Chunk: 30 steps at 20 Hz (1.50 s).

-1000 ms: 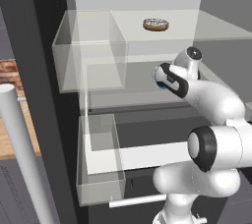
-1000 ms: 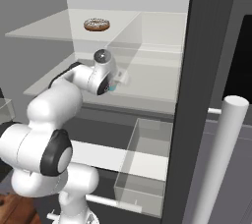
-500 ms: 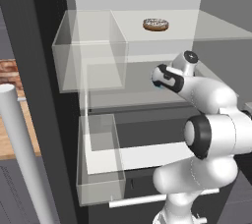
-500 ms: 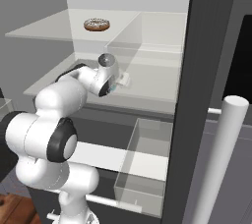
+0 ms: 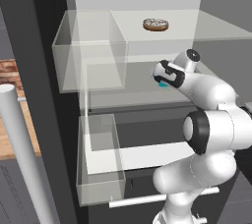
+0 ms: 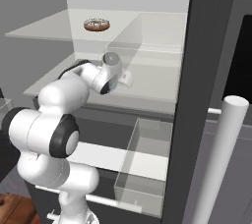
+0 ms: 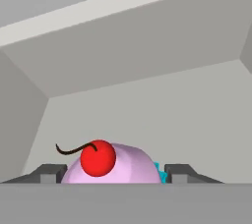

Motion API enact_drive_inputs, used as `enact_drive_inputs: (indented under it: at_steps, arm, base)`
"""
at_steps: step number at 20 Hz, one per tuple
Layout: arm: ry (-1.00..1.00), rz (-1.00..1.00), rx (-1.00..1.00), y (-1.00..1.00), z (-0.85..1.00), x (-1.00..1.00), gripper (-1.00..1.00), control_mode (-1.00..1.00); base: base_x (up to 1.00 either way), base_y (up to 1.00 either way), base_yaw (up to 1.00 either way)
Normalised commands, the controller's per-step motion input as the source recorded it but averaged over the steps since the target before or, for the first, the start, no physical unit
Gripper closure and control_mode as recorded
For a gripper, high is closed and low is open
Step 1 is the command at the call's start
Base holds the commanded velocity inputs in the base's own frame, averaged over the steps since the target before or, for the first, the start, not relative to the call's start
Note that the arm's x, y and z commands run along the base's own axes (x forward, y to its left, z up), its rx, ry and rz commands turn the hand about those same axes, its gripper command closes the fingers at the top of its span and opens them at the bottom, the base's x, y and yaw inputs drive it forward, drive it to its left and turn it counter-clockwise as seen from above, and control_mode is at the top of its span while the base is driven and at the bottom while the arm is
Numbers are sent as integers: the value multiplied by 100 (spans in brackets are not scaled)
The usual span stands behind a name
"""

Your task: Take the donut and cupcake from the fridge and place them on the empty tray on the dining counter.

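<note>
On the fridge's middle shelf: cupcake (image 7: 112, 165) between the pincer's (image 7: 114, 175) two fingertips (image 7: 49, 174).

Pink frosting and red cherry sit between the dark tips, one on each side; a sliver of teal wrapper shows by the right tip. Jaws part-way closed about the cupcake; contact cannot be confirmed, so grip undetermined. Teal also peeks out under the hand in the left base view (image 5: 162, 84). Donut (image 5: 155, 24) rests on the glass shelf above, well apart from the arm. Fridge (image 6: 209, 85) door stands open, white bar handle (image 6: 216, 169) in the foreground; clear door bins (image 5: 91, 51) hang beside the shelves.
</note>
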Motion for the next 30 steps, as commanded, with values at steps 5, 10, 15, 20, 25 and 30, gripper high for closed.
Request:
enact_drive_inputs:
  at_steps: [5,10,15,20,25,30]
  arm:
    - [-12,0,1,6,-10,-24,100,-100]
    - [-31,0,-6,0,23,-72,100,-100]
    - [-5,0,0,0,77,-98,100,-100]
    - [-4,0,-1,1,89,-100,100,-100]
    - [-3,0,-5,0,79,-100,100,-100]
    - [0,0,-6,0,72,-100,100,-100]
  base:
    - [0,0,0]
    - [0,0,0]
    - [0,0,0]
    - [0,0,0]
    - [0,0,0]
    - [0,0,0]
